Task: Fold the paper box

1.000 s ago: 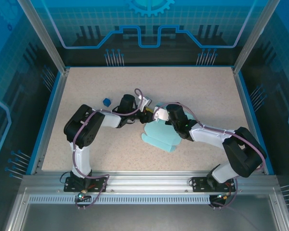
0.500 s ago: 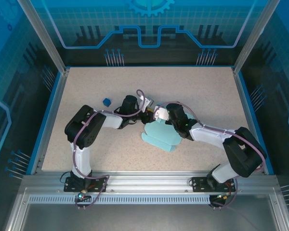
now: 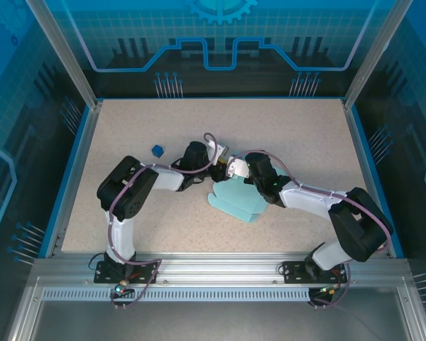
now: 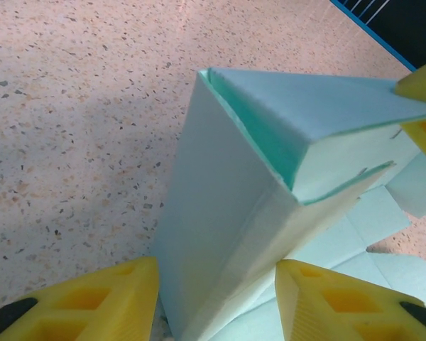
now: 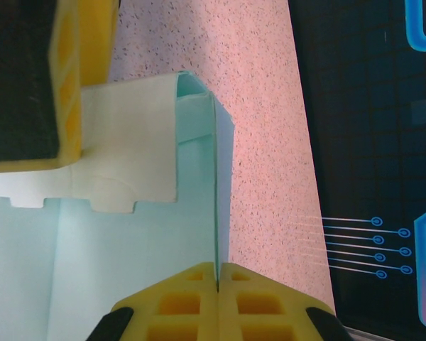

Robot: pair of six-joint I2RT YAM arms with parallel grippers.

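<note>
The paper box is a pale blue die-cut sheet lying mid-table, with one side folded up. My right gripper is at its far edge. In the right wrist view the gripper is shut on the thin upright wall of the box. My left gripper faces it from the left. Its yellow fingers stand apart on either side of the raised folded corner of the box. The left gripper is open around that corner, close to the card on both sides.
A tiny dark blue object lies on the speckled table to the left of the grippers. A blue rim and metal posts bound the table. Bare table surface lies in front of and behind the box.
My left gripper has edged right toward the box and its fingers have spread a little wider. The right gripper stays shut on the wall. The sheet has shifted slightly.
</note>
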